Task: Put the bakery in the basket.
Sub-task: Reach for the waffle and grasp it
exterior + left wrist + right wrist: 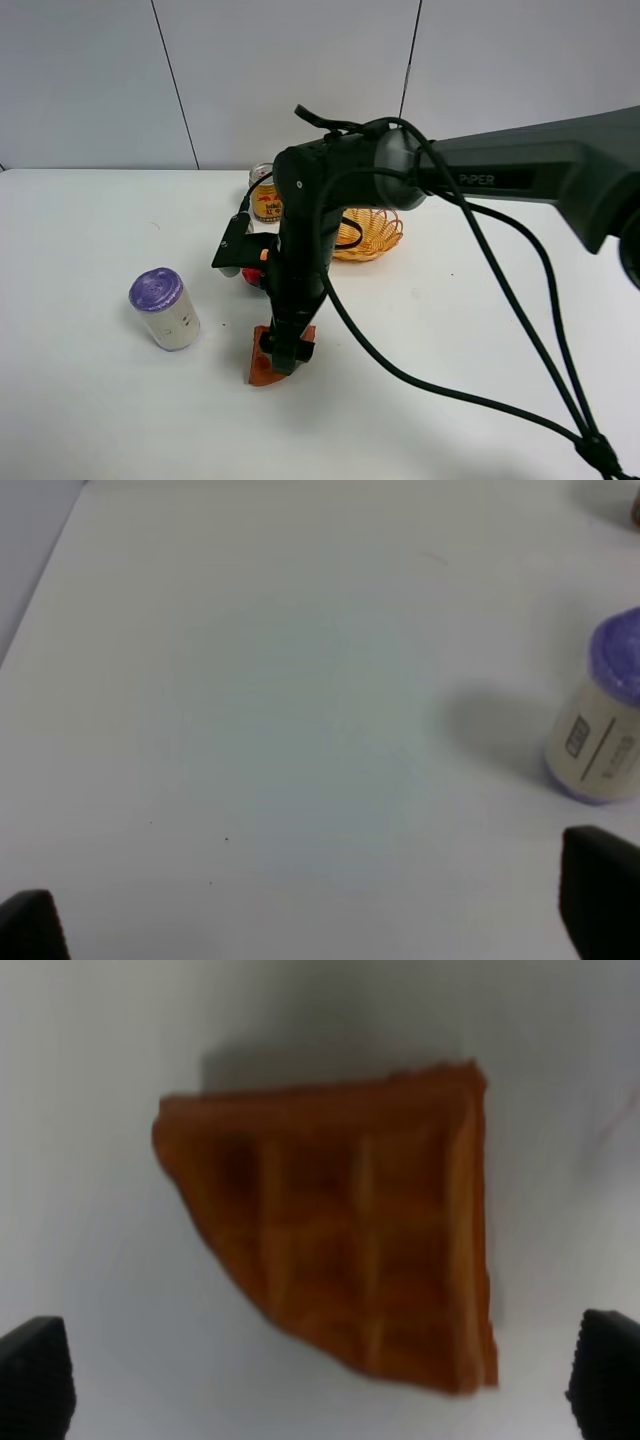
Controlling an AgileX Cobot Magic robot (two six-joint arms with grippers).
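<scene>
The bakery, an orange-brown waffle wedge (260, 372) with a grid pattern, lies flat on the white table in front of the middle. My right gripper (285, 352) has reached across and hangs straight over it. In the right wrist view the waffle (350, 1250) fills the middle, and the gripper (320, 1375) is open with one finger on either side, not touching it. The golden wicker basket (372, 235) stands behind, partly hidden by the arm. My left gripper (315, 905) is open and empty over bare table; it does not show in the exterior view.
A cream can with a purple lid (165, 308) stands left of the waffle and also shows in the left wrist view (600, 720). A yellow-red can (265, 195) stands at the back by the basket. A red ball (252, 275) is mostly hidden behind the arm.
</scene>
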